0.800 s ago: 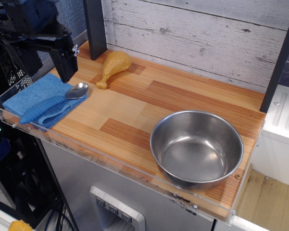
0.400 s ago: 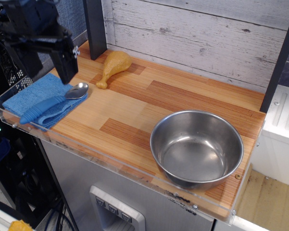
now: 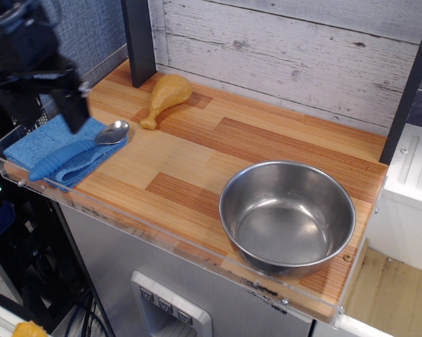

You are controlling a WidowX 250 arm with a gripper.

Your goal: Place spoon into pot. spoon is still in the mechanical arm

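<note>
The spoon, with a silver bowl and a ribbed blue handle, lies on a folded blue cloth at the left end of the wooden counter. It is not held. The black mechanical arm hangs at the top left, and its gripper is blurred just above the cloth's back edge, left of the spoon's bowl and apart from it. The jaws are open. The steel pot stands empty at the front right.
A yellow toy chicken drumstick lies at the back, right of a dark upright post. A second dark post leans at the right. A clear plastic lip edges the counter's front. A whitewashed plank wall stands behind.
The arm has moved left and slightly down, from above the spoon's bowl to above the cloth's back edge. Spoon, cloth and pot have not moved.
</note>
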